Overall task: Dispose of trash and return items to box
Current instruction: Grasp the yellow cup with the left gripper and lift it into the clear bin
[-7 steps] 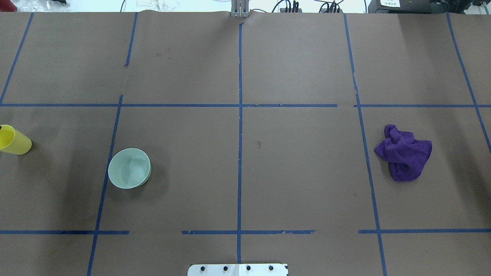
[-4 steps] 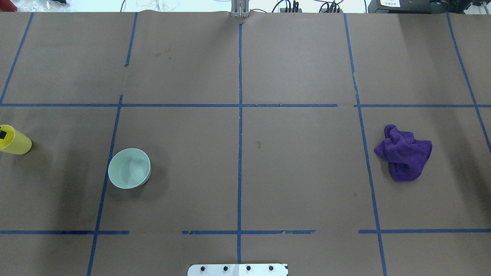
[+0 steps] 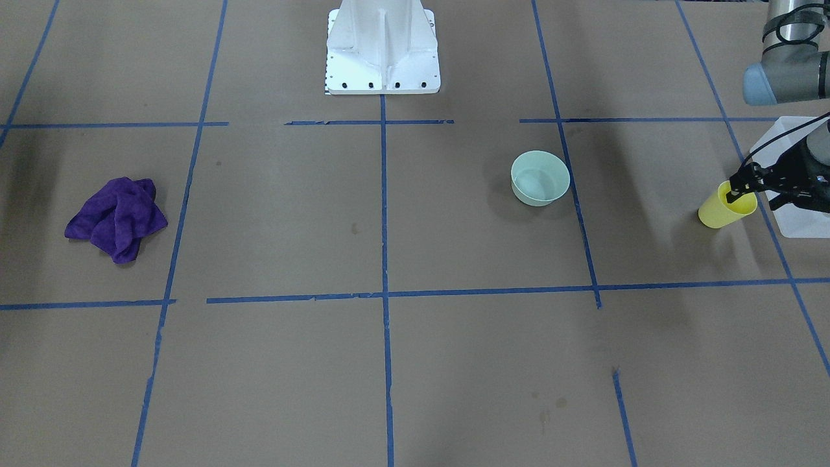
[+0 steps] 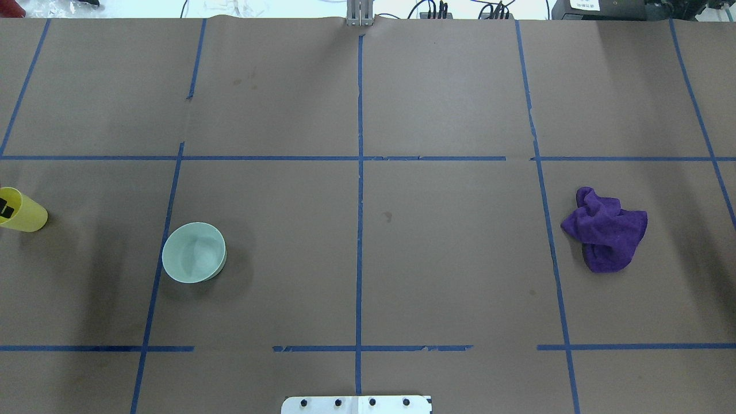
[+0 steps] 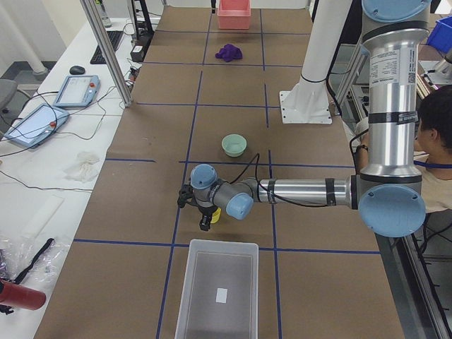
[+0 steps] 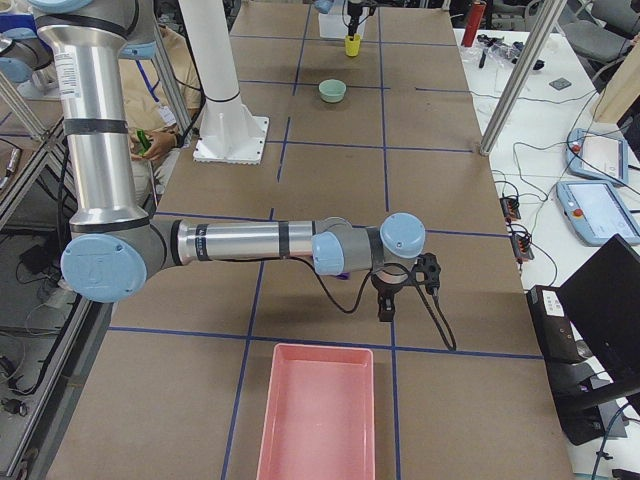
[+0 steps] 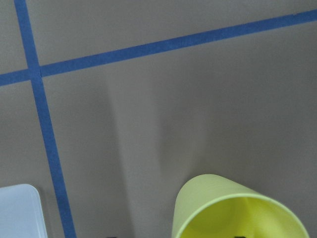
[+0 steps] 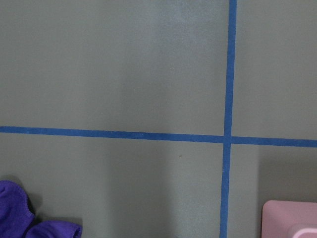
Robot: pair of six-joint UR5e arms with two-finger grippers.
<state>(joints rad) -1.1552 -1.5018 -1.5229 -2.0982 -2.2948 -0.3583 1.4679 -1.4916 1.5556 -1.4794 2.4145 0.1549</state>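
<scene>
The yellow cup (image 4: 26, 214) stands upright at the table's far left edge; it also shows in the front view (image 3: 723, 211) and the left wrist view (image 7: 233, 208). My left gripper (image 3: 736, 191) is at the cup's rim, open, with one black finger (image 4: 6, 208) inside the cup's mouth. The frosted white box (image 5: 191, 282) stands just beyond the cup, and its edge shows in the front view (image 3: 794, 224). My right gripper (image 6: 385, 305) hangs near a purple cloth (image 4: 604, 230); I cannot tell whether it is open or shut.
A pale green bowl (image 4: 194, 253) sits right of the cup. A pink tray (image 6: 320, 410) lies at the table's right end, near my right gripper. The white robot pedestal (image 3: 382, 45) stands at the table's middle edge.
The black finger of my left gripper has come further into the cup's mouth in the overhead view. The cup, bowl and cloth have not moved.
</scene>
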